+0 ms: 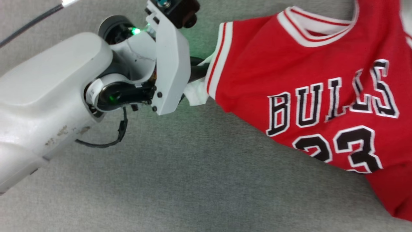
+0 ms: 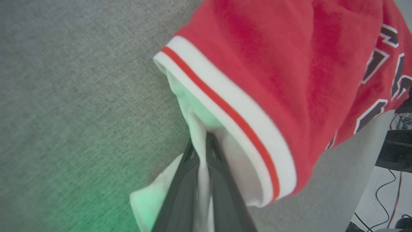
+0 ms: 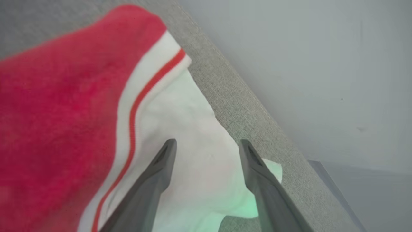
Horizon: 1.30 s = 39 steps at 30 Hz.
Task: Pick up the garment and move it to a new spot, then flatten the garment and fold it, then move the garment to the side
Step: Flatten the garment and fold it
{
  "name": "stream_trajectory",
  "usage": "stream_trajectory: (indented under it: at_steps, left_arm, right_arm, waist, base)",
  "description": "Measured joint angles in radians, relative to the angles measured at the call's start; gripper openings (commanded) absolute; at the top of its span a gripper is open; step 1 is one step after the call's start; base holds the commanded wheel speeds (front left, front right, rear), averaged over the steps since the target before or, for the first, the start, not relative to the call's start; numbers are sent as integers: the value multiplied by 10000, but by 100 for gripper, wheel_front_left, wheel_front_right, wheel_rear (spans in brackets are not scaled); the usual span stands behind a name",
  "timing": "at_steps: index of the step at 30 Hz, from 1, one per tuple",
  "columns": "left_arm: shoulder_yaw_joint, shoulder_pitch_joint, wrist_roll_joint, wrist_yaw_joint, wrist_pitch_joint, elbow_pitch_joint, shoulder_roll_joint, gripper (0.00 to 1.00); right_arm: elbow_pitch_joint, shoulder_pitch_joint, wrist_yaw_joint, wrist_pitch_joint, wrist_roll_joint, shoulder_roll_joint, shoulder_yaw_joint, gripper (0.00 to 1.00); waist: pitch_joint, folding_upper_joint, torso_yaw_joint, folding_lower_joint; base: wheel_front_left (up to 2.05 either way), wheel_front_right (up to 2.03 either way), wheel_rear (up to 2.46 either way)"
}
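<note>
Grasping is the step in hand, as I judge it. The shirt (image 1: 289, 80) is on the right part of the grey table (image 1: 193, 180), with the lettering up, and only one end of it is taken. The left gripper (image 2: 202, 141) has its fingers pressed together on the white sleeve (image 2: 193, 109), and the cloth bunches between them at the left end of the shirt. This end seems raised a little, but I cannot tell it for sure. The right gripper (image 3: 207, 145) hangs over the other sleeve (image 3: 190, 116) with its fingers wide apart, and they hold nothing.

The next move, I think, asks the right fingers to go down around that sleeve and close on enough cloth. After that both arms should rise together, so that the shirt hangs level for carrying.

The table edge (image 3: 270, 125) runs just beside the other sleeve, and beyond it I see only a pale wall (image 3: 322, 64). The right side therefore gives little room. To the left and on the near side the table is bare and broad, so a new spot is easier to find there.
</note>
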Motion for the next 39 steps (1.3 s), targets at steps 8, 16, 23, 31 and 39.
stream_trajectory:
  at_steps: [8, 16, 23, 31, 39]
  left_arm:
    - [-15, -201, 4, -27, -253, -322, -75, 0]
    - [-77, -227, -56, -29, -397, -384, -35, 0]
    - [-146, -198, -79, -25, -1411, -242, 161, 0]
    - [-79, -195, 42, -25, -3549, 209, 420, 0]
    - [489, -375, 8, -25, -5551, 1676, 573, 0]
  right_arm:
    - [397, -987, -13, 669, 635, -10, 744, 90]
    - [198, -870, -2, 851, 1267, -136, 757, 0]
    - [1402, -860, 2, -1020, 1676, -153, 888, 0]
    - [2366, -650, 2, -3202, 2663, -257, 608, 0]
    - [3559, -405, 2, -4750, 3181, -249, -79, 0]
  waist:
    - [503, 0, 451, 0]
    - [484, 0, 463, 0]
    - [174, 0, 310, 0]
    - [-538, 0, -22, 0]
    - [-1180, 0, -549, 0]
  base:
    - [0, 0, 0]
    - [0, 0, 0]
    - [0, 0, 0]
    - [0, 0, 0]
    - [0, 0, 0]
